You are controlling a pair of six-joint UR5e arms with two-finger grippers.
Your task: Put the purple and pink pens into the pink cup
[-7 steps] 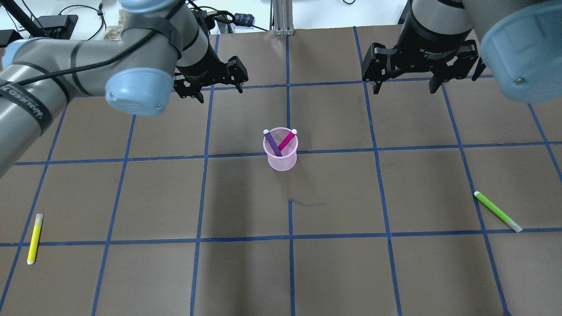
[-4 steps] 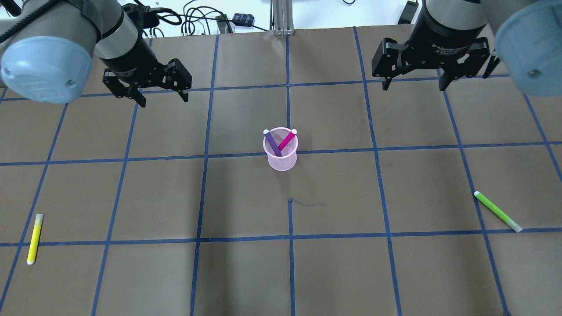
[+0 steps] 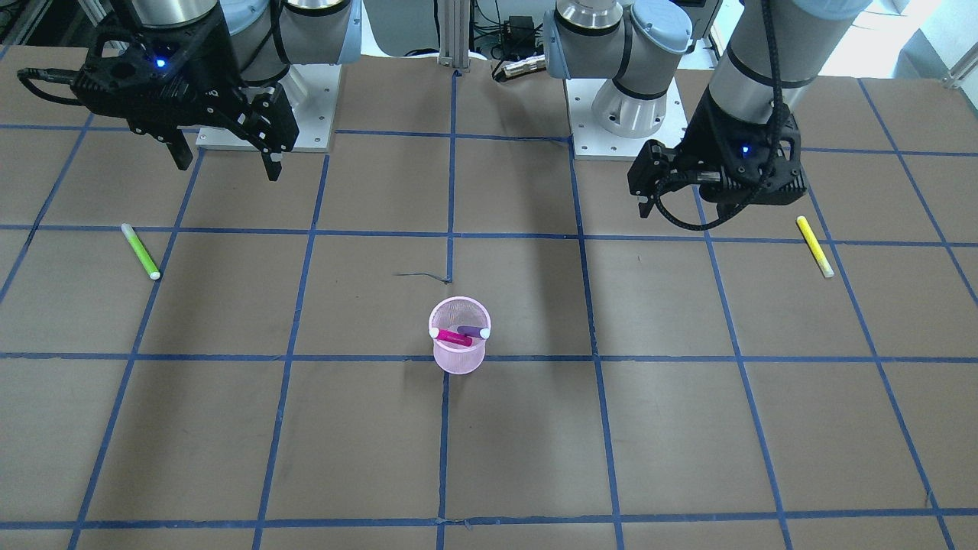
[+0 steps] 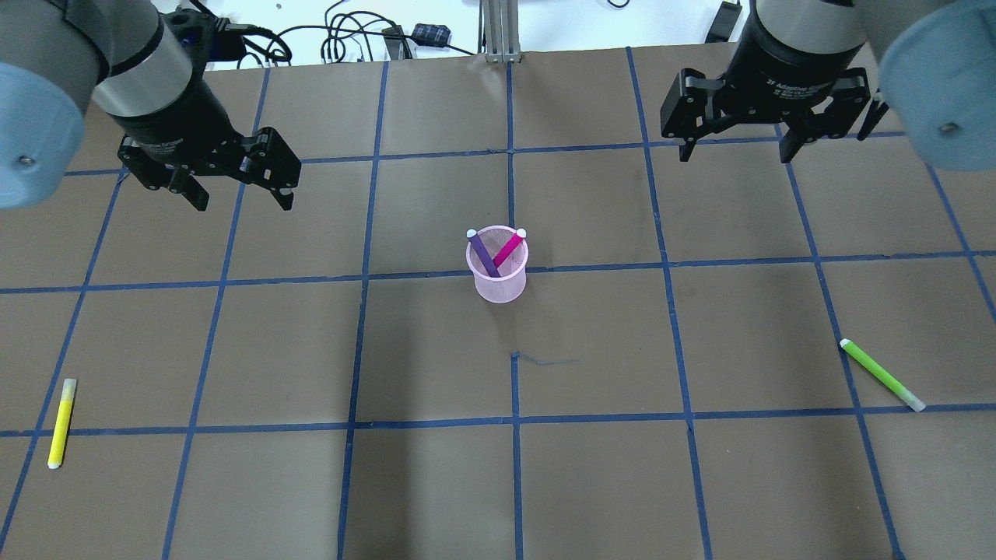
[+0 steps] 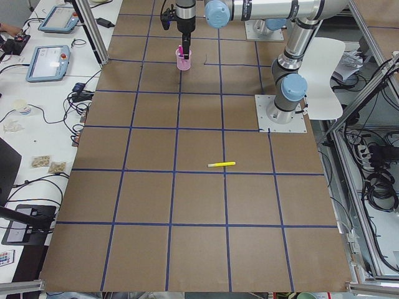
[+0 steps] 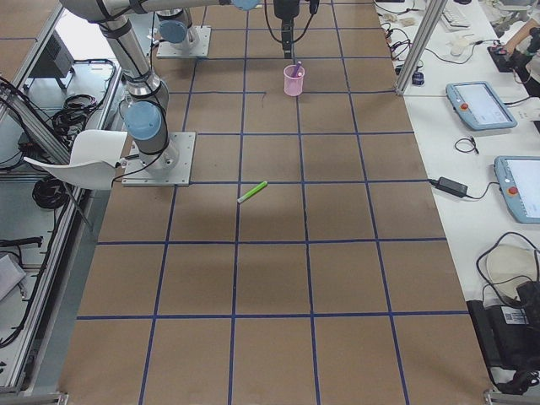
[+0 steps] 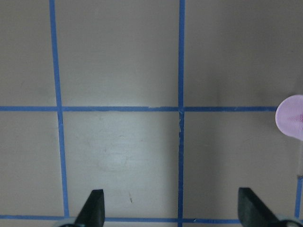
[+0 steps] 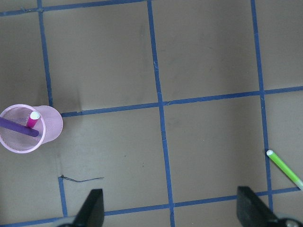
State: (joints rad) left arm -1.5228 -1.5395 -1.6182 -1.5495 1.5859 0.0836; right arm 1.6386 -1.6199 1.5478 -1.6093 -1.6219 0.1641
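A: As we look down on the brown table (image 4: 700,482) with blue tape lines (image 4: 516,467), we see the round pink mesh cup (image 4: 499,280) upright near its middle, the white-tipped purple pen (image 4: 484,254) and white-tipped pink pen (image 4: 509,250) crossed inside.
B: Yep, we also see the black left gripper (image 4: 243,204) and black right gripper (image 4: 736,157) spread wide, empty, well apart from the cup.

Brown worktop (image 4: 272,350) gridded with blue tape (image 4: 517,482); alongside worktop, white bench (image 5: 43,112) bearing teach pendants (image 5: 48,62), cables (image 5: 80,96); opposite, white chair (image 5: 325,78).
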